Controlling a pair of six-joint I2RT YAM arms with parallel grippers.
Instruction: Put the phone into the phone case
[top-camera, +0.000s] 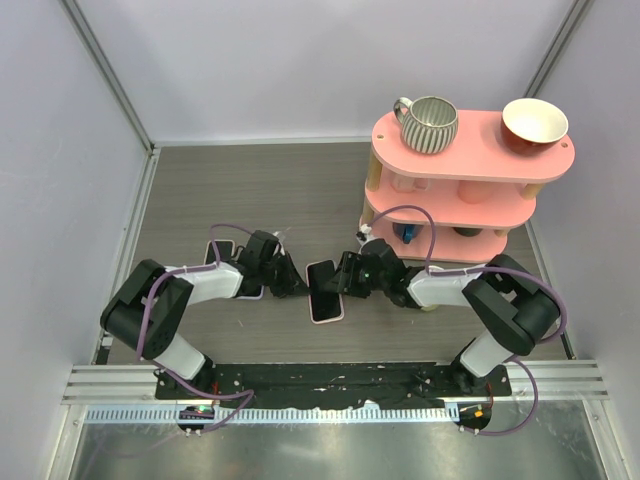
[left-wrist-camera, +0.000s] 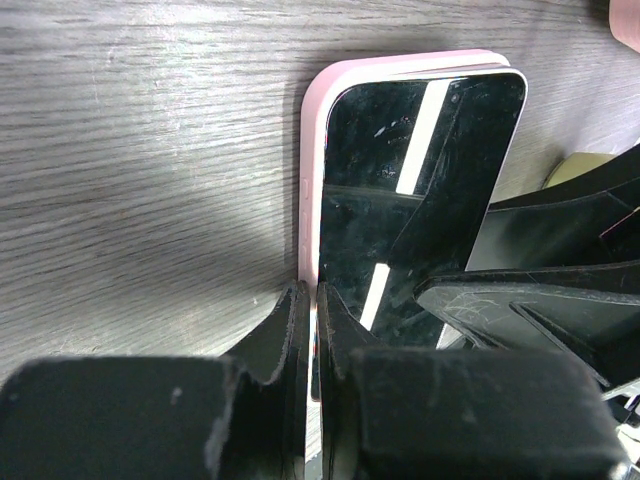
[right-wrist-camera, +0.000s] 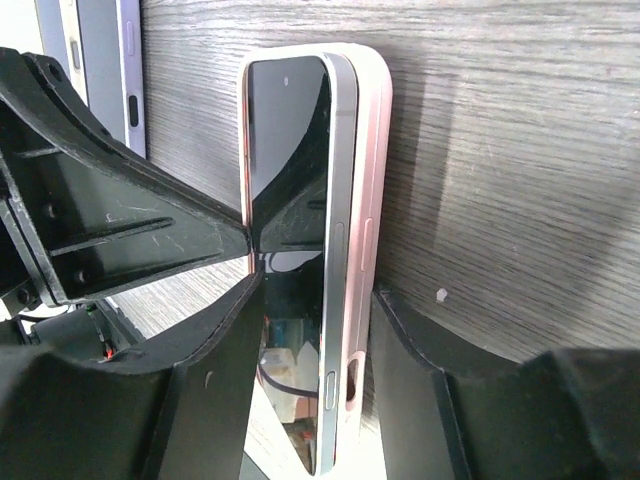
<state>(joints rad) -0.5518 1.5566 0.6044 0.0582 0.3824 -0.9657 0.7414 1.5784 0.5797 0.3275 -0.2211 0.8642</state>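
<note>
Both jaws on the phone, mid-worktop (top-camera: 250, 190)

My right jaws are closing around the black-screened, silver-edged phone (right-wrist-camera: 290, 180) and soft pink phone case (right-wrist-camera: 372, 150) together. My left jaws, nearly closed, pinch the case's edge. The phone lies partly seated.

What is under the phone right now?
The pink phone case lies under the phone; its rim shows along one long side and the far end. The case's inner floor and the table beneath it are covered.
</note>
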